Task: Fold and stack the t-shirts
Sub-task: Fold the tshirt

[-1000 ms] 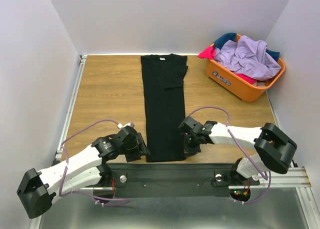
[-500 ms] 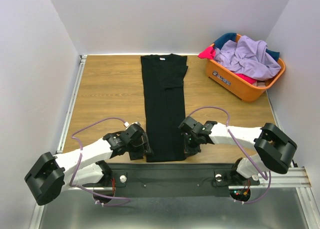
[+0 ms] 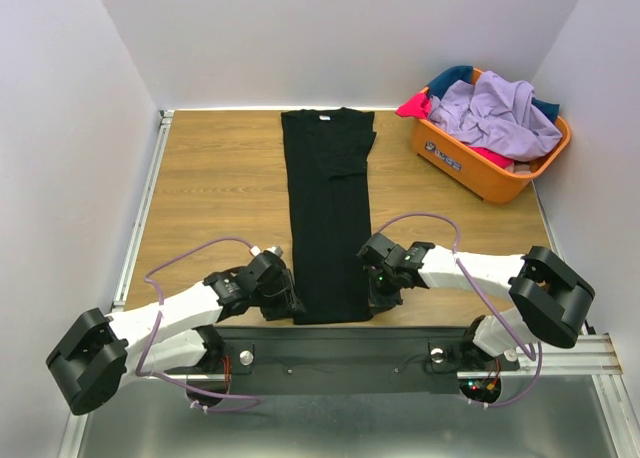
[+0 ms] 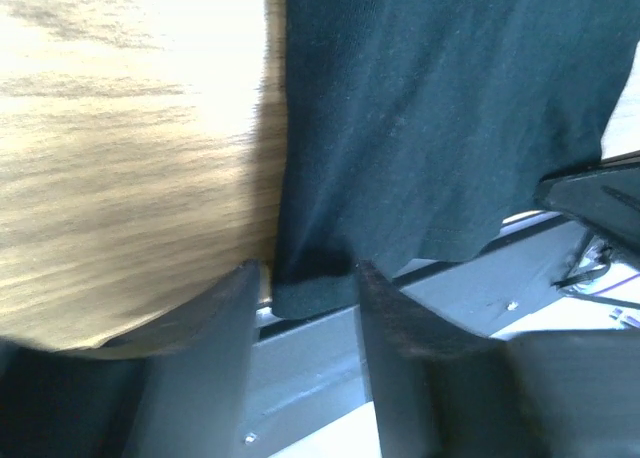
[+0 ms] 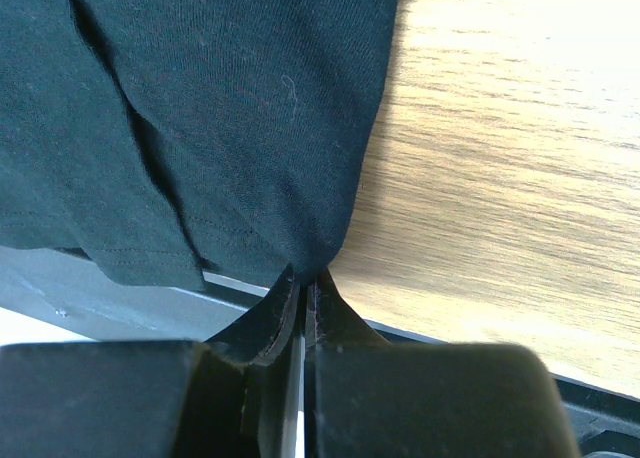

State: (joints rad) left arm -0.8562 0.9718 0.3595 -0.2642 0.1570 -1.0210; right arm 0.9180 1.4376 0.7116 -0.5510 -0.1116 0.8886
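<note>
The top view looks down from high at the near side and takes in the whole wooden surface [image 3: 220, 188]. Each wrist view hangs very close over the surface's near edge. They look past the left gripper [image 4: 305, 278] and the right gripper [image 5: 303, 278] at the bottom corners of the black t-shirt [image 3: 327, 218], which all three views share.

surface: wooden table [image 3: 220, 188] | centre: black t-shirt [image 3: 328, 208] (folded lengthwise) | far right: orange basket [image 3: 490, 178]
</note>
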